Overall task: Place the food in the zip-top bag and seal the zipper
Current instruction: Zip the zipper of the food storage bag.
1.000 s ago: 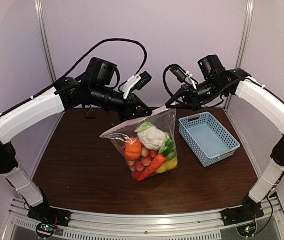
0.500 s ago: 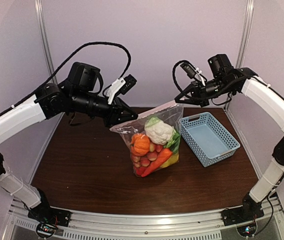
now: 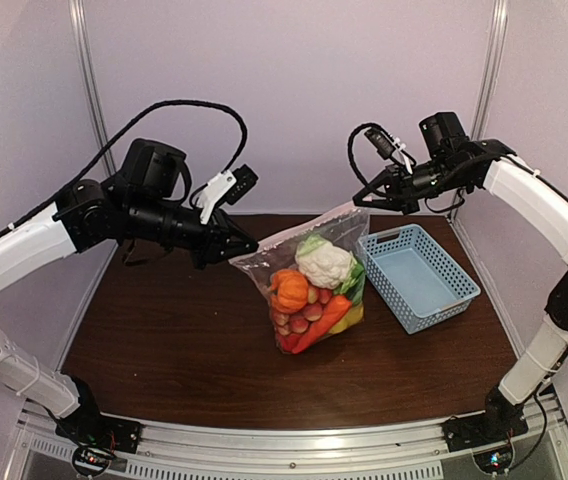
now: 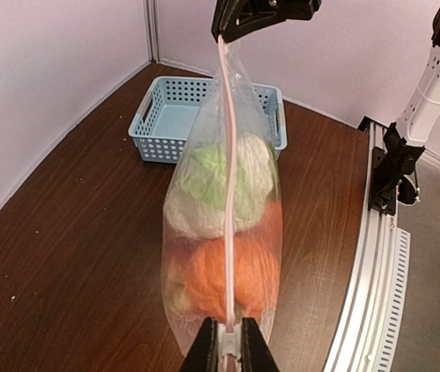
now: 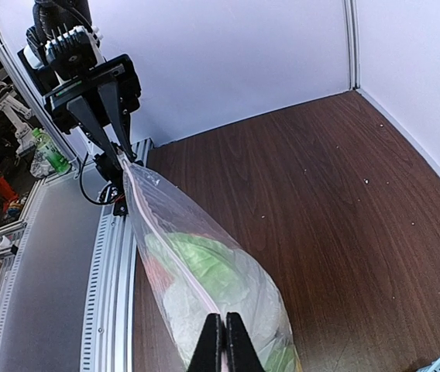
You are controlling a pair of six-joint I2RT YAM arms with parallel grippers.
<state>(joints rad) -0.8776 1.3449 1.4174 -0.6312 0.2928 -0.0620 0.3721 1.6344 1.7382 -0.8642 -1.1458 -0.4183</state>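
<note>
The clear zip-top bag (image 3: 309,262) hangs stretched between my two grippers, its bottom at the table top. Inside is the food (image 3: 312,295): a pale cauliflower, an orange pumpkin, a carrot, small red fruits and greens. The pink zipper (image 4: 228,194) runs taut from corner to corner. My left gripper (image 3: 252,247) (image 4: 229,332) is shut on the zipper's near end, a small white piece between its fingers (image 4: 204,353). At the far corner, by the zipper, my right gripper (image 3: 362,202) (image 5: 225,322) is shut on the bag's top edge (image 5: 197,279).
A light-blue mesh basket (image 3: 419,275) (image 4: 166,124) stands with nothing in it just right of the bag. The brown table (image 3: 164,340) ends in a metal rail (image 3: 294,440) at the front, with walls close behind and beside it.
My left gripper has drawn back to the left and slightly lower. The right one shifted right. The bag's top edge is pulled longer and the bag has moved a little right.
</note>
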